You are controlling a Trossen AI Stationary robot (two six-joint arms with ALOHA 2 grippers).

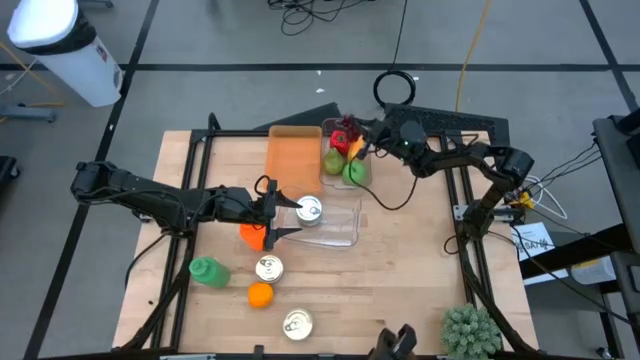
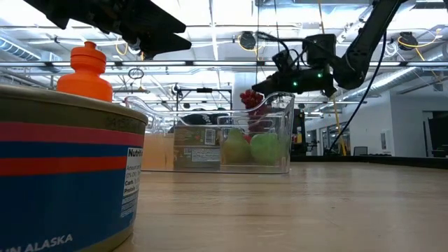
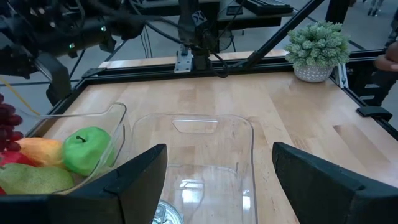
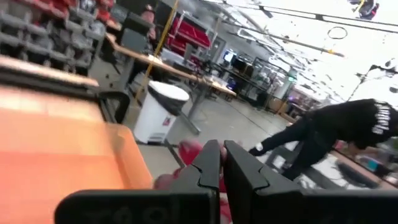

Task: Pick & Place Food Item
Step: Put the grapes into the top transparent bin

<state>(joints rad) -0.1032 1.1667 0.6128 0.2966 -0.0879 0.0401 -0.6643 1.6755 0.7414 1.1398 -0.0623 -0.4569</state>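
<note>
On the left of the table, a green bottle (image 1: 206, 271) lies toward the front edge, with an orange fruit (image 1: 260, 295) just beside it. Three cans show in the high view: one (image 1: 268, 267) just behind the fruit, one (image 1: 297, 323) at the front edge, and one (image 1: 310, 210) lying in a clear container below the fingers of the left gripper (image 1: 279, 218). In the low view the near can (image 2: 70, 182) carries a blue and red label reading "ALASKA" and part of a word, "Nutri". An orange bottle (image 1: 252, 234) stands just beside the left gripper, on its near side.

The left gripper hangs with its fingers (image 3: 134, 180) spread wide over the rim of the clear container (image 1: 335, 222); the can sits below them in the container, and they do not close on it. Ahead of this gripper stretches the container with the can in it, and to one side a second clear container (image 3: 93, 127) holds a green apple (image 3: 86, 149), a pear (image 3: 34, 179), an orange-yellow fruit (image 3: 38, 149) and red grapes (image 3: 7, 121). An orange tray (image 1: 294, 158) lies behind the left gripper.

Farther right, the right gripper (image 1: 352, 138) hovers above the fruit container with its fingers (image 4: 208, 165) pressed nearly together; red grapes (image 4: 189, 149) show just behind the tips, though I cannot tell whether they are gripped. A small potted plant (image 1: 470, 330) stands at the front right corner. In the right wrist view a person in a black top (image 4: 348, 124) bends over in the room beyond.
</note>
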